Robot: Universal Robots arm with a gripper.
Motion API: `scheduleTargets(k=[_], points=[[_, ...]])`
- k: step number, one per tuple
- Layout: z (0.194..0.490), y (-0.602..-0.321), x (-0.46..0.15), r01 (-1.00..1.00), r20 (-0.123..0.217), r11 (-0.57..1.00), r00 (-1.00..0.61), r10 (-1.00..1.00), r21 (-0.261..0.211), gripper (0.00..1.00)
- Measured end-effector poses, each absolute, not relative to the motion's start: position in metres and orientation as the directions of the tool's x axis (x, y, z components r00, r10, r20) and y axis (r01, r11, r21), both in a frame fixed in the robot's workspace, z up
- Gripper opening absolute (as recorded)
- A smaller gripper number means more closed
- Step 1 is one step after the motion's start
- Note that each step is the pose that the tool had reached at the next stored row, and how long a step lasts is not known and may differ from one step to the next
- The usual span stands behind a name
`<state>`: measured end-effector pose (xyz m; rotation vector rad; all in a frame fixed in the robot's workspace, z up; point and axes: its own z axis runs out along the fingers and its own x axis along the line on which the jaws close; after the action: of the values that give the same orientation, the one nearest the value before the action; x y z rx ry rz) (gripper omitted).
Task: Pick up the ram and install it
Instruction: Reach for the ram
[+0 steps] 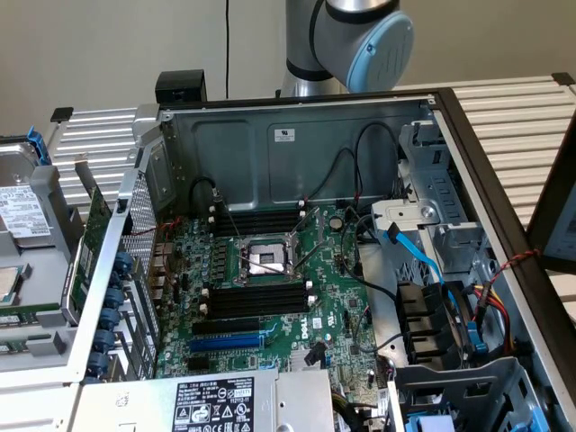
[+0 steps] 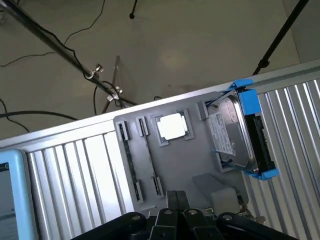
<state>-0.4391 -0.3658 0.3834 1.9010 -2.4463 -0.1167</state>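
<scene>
In the wrist view my gripper (image 2: 177,200) hangs well above a grey tray (image 2: 195,165), its fingers together and holding nothing. Two long thin boards stand on edge in the tray's holders, one (image 2: 125,160) beside the other (image 2: 150,157). From this edge-on angle I cannot tell which of them is the ram. In the exterior view a green board (image 1: 87,256) stands on edge just outside the case wall. The open computer case holds the motherboard (image 1: 270,297), with black empty memory slots (image 1: 252,301) below the processor socket (image 1: 265,259) and more slots above it.
A hard drive in a blue caddy (image 2: 240,132) and a square processor (image 2: 173,126) sit in the same tray. Cables, a blue data lead (image 1: 416,256) and drive bays crowd the case on the exterior view's right. The arm's joint (image 1: 360,36) stands behind the case.
</scene>
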Motion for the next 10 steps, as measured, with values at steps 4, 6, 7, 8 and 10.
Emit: scheduleTargets(k=[4,6,7,8,10], points=[[0.3833,-0.3658,-0.4391,-0.981,-0.01,0.178,-0.18,-0.984,0.076,0.11],[0.3831,-0.3658,-0.439,-0.987,-0.009,0.147,-0.148,-0.989,0.071,0.11],[0.383,-0.3658,-0.439,-0.989,-0.008,0.131,-0.131,-0.991,0.068,0.11],[0.383,-0.3658,-0.439,-0.991,-0.008,0.114,-0.114,-0.993,0.065,0.11],[0.3827,-0.3658,-0.439,-0.995,-0.008,0.08,-0.08,-0.997,0.059,0.11]])
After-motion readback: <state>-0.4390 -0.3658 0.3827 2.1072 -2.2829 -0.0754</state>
